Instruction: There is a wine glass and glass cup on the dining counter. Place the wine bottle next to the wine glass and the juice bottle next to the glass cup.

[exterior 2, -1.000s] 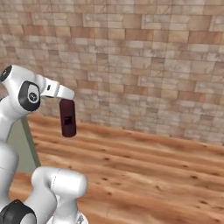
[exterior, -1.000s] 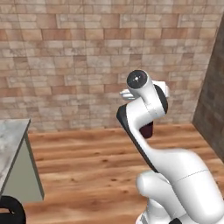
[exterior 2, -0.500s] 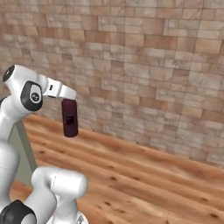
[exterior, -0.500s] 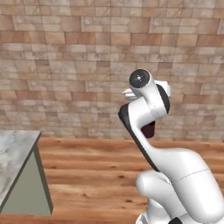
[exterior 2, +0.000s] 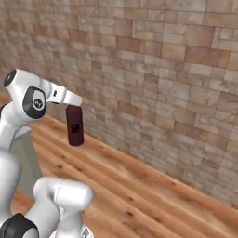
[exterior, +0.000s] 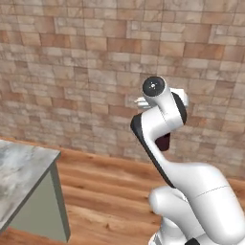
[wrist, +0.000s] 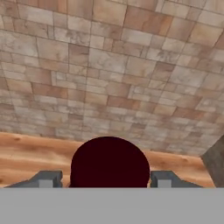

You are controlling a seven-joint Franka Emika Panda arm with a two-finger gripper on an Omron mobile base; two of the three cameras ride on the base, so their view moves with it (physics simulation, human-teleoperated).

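One maroon juice bottle (exterior 2: 75, 125) hangs between my two fingers (wrist: 47, 179), one finger on each side of it. One marble worktop (exterior: 19, 172) shows at the left edge, with one grey-green end panel (exterior: 40, 210). One brick wall (exterior 2: 162, 74) stands behind, and one wooden floor (exterior 2: 139, 190) lies below.

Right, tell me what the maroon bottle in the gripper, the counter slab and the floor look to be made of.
Juice bottle: smooth, opaque dark maroon with a dull sheen, likely plastic or coated glass; the look leaves it open. It hangs in the gripper. Dining counter: grey-veined marble-like top, polished, over a plain matte grey-green end panel. Floor: warm brown planks with grain lines, apparently varnished wood.
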